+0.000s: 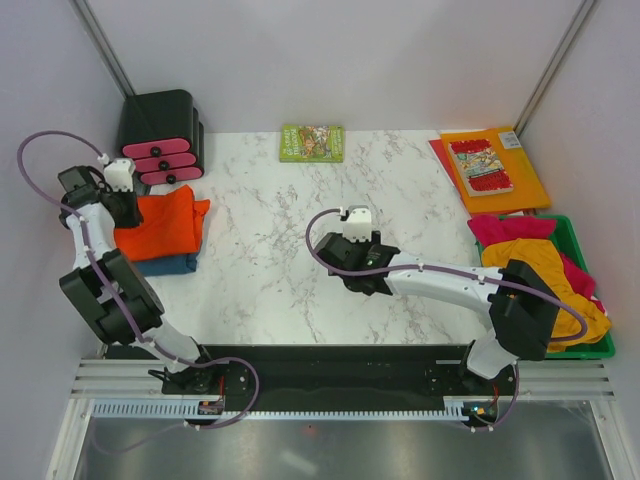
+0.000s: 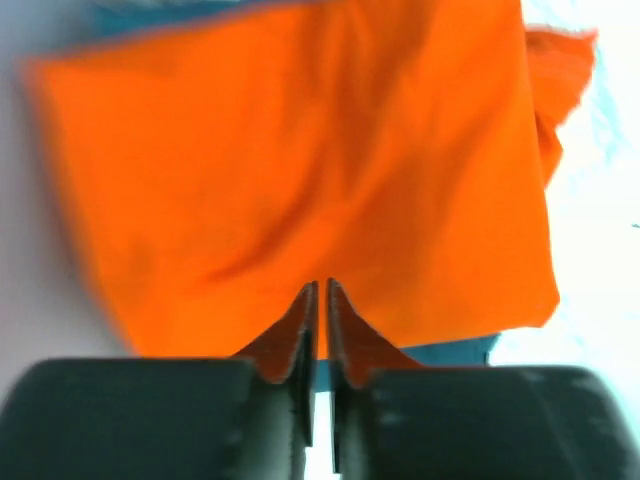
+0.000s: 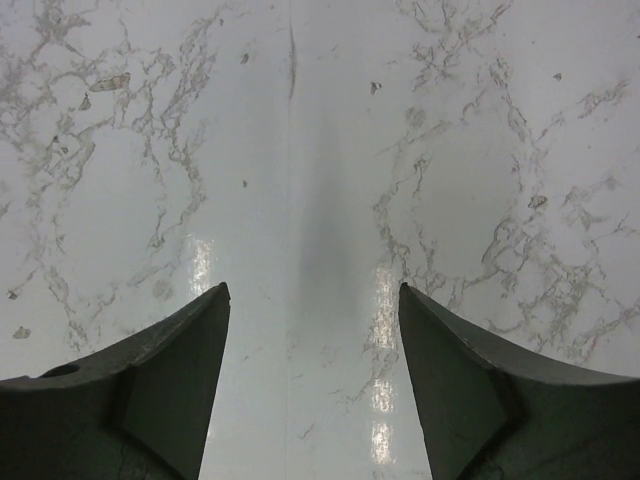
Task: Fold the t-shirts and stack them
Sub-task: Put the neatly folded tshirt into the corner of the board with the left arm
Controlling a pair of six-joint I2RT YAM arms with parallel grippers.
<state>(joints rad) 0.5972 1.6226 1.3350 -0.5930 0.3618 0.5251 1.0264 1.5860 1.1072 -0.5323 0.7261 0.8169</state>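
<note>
Passage is left over the bare middle of the table (image 1: 260, 270). The left is blocked by stacked t-shirts (image 1: 165, 225) and a black rack (image 1: 160, 120), the right by a green bin (image 1: 590, 352).

Left arm (image 1: 110, 295), right arm (image 1: 440, 277), black joints, white links, lilac cables (image 1: 40, 140) (looping), dark gripper fingers (image 3: 170, 390)

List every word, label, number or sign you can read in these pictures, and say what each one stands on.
Nothing can be read in any view.
Green book at the far edge of the table: cover print too small to read.
Comic book on the orange folder: lettering too small to read.
Pale label on the folder's far corner: too small to read.
Wrist views: no text, only the orange shirt and bare marble.
</note>
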